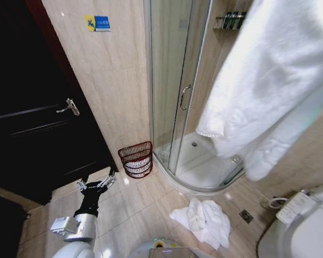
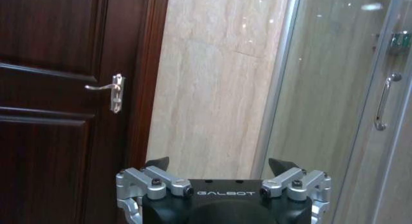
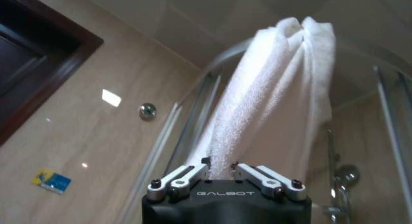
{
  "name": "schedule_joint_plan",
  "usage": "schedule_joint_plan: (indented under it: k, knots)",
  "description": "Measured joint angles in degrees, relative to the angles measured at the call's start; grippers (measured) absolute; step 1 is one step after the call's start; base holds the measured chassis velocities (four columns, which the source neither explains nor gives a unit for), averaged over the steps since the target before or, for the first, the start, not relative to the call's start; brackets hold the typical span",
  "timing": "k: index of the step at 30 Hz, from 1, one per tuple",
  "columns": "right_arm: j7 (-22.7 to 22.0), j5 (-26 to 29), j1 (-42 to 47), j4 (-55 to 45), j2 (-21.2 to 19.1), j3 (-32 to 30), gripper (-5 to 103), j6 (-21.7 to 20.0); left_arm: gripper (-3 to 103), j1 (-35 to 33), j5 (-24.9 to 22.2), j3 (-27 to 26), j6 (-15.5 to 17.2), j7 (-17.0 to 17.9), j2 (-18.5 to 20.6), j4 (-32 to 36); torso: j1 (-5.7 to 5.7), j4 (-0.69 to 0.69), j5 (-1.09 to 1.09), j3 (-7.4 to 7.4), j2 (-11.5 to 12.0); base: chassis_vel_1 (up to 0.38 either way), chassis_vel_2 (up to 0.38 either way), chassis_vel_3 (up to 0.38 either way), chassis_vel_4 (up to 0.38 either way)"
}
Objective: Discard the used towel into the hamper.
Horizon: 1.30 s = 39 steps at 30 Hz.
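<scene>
A large white towel point(image 1: 269, 80) hangs high at the right of the head view, close to the camera. In the right wrist view my right gripper point(image 3: 219, 168) is shut on the towel point(image 3: 270, 89), which is bunched between the fingers. The hamper point(image 1: 135, 159), a dark red wire basket, stands on the floor against the wall by the shower door, with something white showing through its lattice. My left gripper point(image 1: 97, 185) is held low over the floor tiles, short of the hamper and to its left. Its fingers point(image 2: 157, 163) are spread open with nothing between them.
A second white towel point(image 1: 204, 220) lies crumpled on the floor near the shower base. The glass shower enclosure point(image 1: 177, 97) stands to the right of the hamper. A dark door point(image 1: 37, 107) is at left and a toilet point(image 1: 304, 226) at bottom right.
</scene>
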State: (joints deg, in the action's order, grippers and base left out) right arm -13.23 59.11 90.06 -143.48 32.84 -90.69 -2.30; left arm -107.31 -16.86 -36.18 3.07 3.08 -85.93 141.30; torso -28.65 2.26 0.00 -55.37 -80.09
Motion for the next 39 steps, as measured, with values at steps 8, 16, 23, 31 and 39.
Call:
schedule_joint_plan:
  k: [8, 16, 23, 31, 39]
  knots:
    - [2.65, -3.51, 6.48, -0.22, 7.08, 0.83, 5, 3.75, 100, 0.0, 0.0, 0.0, 0.0, 0.0, -0.01, 0.0, 0.0, 0.02, -0.01, 0.0, 0.0, 0.0, 0.0, 0.0, 0.0]
    - [5.24, -9.2, 9.71, 0.0, 10.42, 1.6, 5, 8.38, 100, 0.0, 0.0, 0.0, 0.0, 0.0, -0.01, 0.0, 0.0, 0.01, 0.0, 0.0, 0.0, 0.0, 0.0, 0.0, 0.0]
    - [5.22, -7.84, 10.51, 0.1, 14.11, 2.74, 5, 8.66, 100, 0.0, 0.0, 0.0, 0.0, 0.0, -0.01, 0.0, 0.0, 0.01, 0.0, 0.0, 0.0, 0.0, 0.0, 0.0, 0.0]
    - [7.74, -7.79, 10.96, 3.21, 15.68, 3.11, 5, 11.92, 100, 0.0, 0.0, 0.0, 0.0, 0.0, -0.01, 0.0, 0.0, 0.02, -0.01, 0.0, 0.0, 0.0, 0.0, 0.0, 0.0]
    - [11.62, -12.89, 11.96, 8.97, 19.23, 10.42, 5, 15.44, 100, 0.0, 0.0, 0.0, 0.0, 0.0, -0.01, 0.0, 0.0, -0.01, 0.02, -0.01, 0.0, 0.0, 0.0, 0.0, 0.0]
